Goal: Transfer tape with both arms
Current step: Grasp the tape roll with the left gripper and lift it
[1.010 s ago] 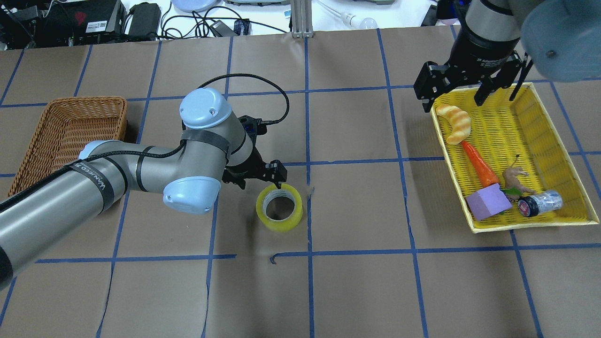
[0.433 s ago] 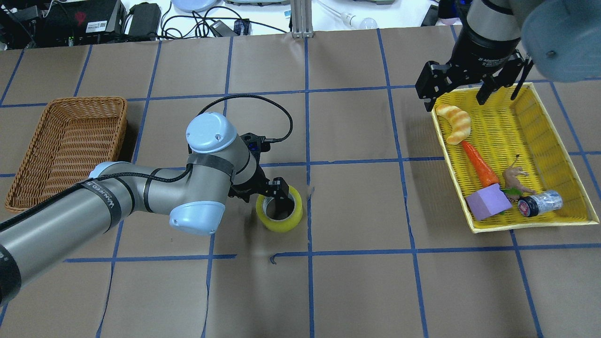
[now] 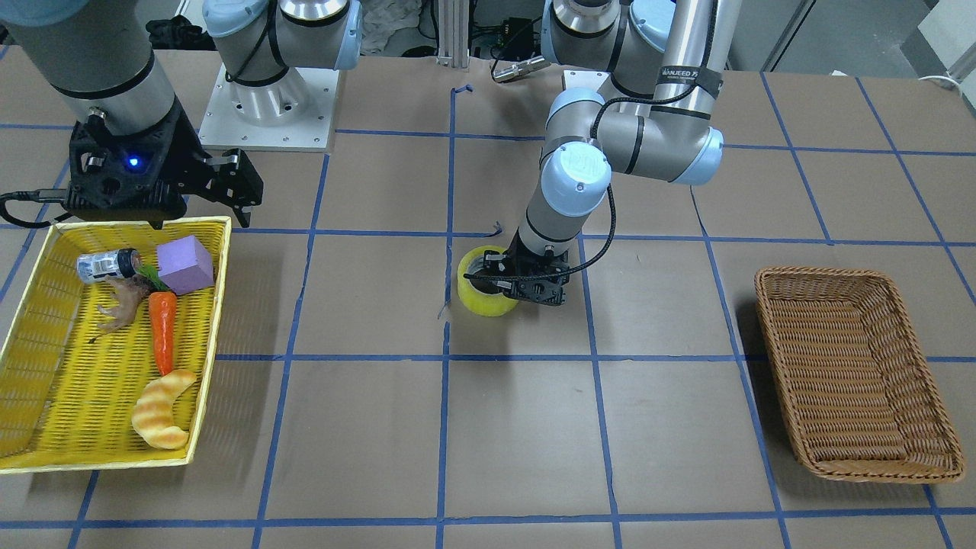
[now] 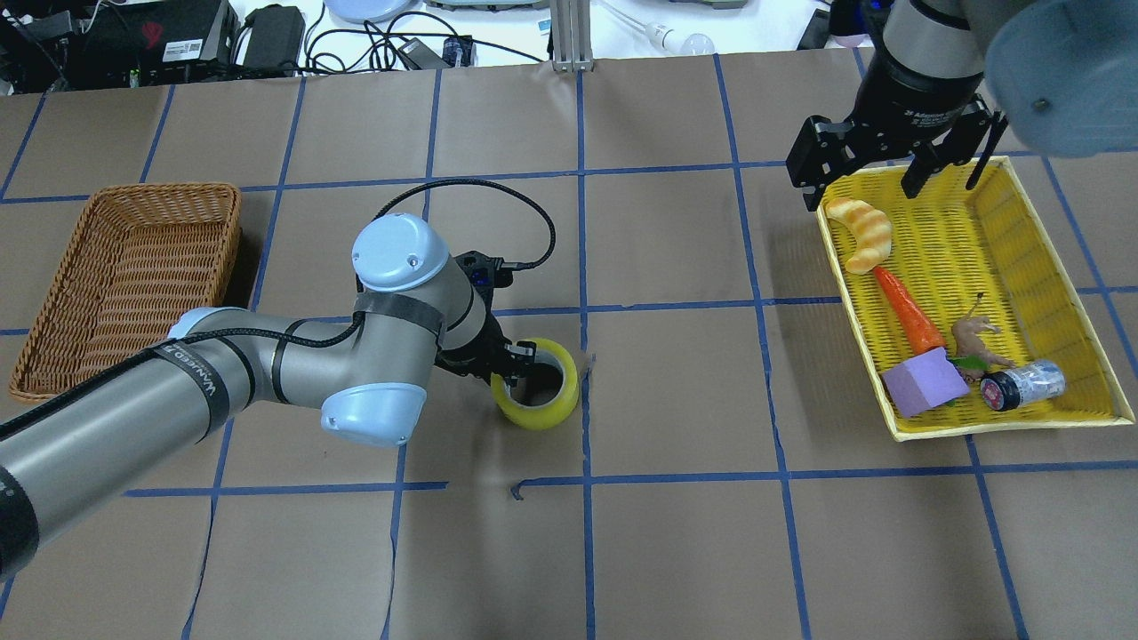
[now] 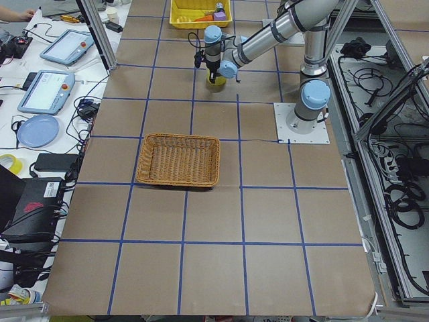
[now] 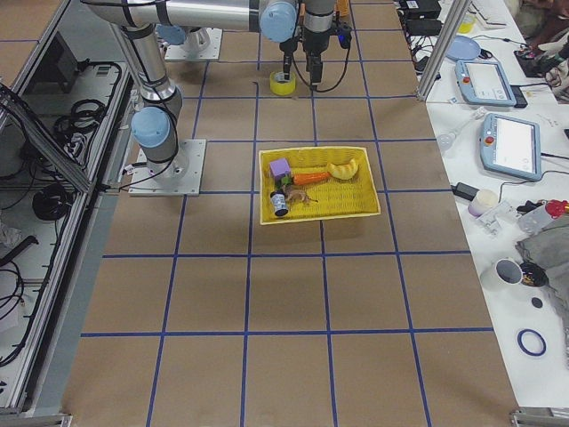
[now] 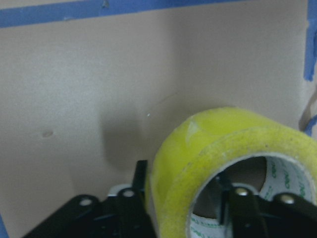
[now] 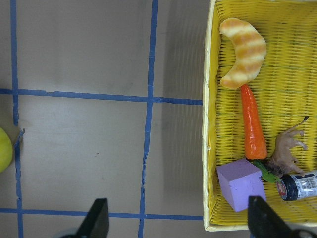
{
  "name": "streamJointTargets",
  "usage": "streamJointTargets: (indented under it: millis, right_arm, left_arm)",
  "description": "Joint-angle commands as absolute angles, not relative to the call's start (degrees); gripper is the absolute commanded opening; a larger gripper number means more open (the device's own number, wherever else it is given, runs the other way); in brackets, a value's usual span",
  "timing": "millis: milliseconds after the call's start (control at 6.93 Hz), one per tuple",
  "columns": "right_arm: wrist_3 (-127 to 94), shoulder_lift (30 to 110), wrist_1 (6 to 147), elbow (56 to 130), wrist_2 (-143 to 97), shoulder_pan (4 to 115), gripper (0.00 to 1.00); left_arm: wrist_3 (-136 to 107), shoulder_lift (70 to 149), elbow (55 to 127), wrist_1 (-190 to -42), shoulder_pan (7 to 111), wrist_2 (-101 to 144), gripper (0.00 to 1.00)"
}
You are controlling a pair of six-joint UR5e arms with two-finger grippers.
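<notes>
The yellow tape roll (image 4: pixel 533 416) sits on the brown paper near the table's middle, slightly tilted; it also shows in the front view (image 3: pixel 484 303) and the left wrist view (image 7: pixel 213 148). My left gripper (image 4: pixel 514 369) is down on it, one finger inside the core and one outside, closing on the roll's wall. My right gripper (image 4: pixel 858 182) is open and empty, hovering over the far corner of the yellow tray (image 4: pixel 1005 426), well to the right of the tape. In the right wrist view the tape (image 8: pixel 3 148) shows only at the left edge.
The yellow tray holds a croissant toy (image 4: pixel 861 233), a carrot (image 4: pixel 907 309), a purple block (image 4: pixel 925 380), a small jar (image 4: pixel 1022 385) and a root-like piece. A brown wicker basket (image 4: pixel 160 189) stands at the left. Blue tape lines grid the paper.
My left gripper came down over the tape's rim and began closing on its wall. The roll tipped and shifted slightly. The right arm stayed almost still.
</notes>
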State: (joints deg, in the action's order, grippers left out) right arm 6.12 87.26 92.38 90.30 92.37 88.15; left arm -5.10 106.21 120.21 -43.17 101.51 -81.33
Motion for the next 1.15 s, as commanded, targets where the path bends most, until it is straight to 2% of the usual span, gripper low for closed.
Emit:
streamJointTargets:
  millis: [0, 288, 433, 721, 1010]
  right_arm:
    - [6.2, 87.2, 92.5, 90.4, 92.4, 88.2, 1.00]
    - [6.1, 87.2, 92.5, 90.4, 92.4, 88.2, 1.00]
    - [6.0, 87.2, 92.5, 90.4, 92.4, 88.2, 1.00]
    - [6.2, 87.2, 92.2, 90.5, 92.5, 88.3, 1.00]
    - [6.2, 87.2, 92.3, 90.6, 92.5, 88.5, 1.00]
  left_arm:
    - [-4.7, 104.8, 119.9, -43.2, 101.0, -82.1, 0.00]
    - [1.2, 102.8, 117.7, -45.4, 97.6, -91.4, 0.00]
    - [6.1, 101.3, 114.6, -50.9, 92.6, -91.4, 0.00]
    - [17.5, 98.7, 107.3, -62.0, 81.0, -91.7, 0.00]
    - [33.0, 98.0, 104.4, -66.4, 64.3, -90.9, 0.00]
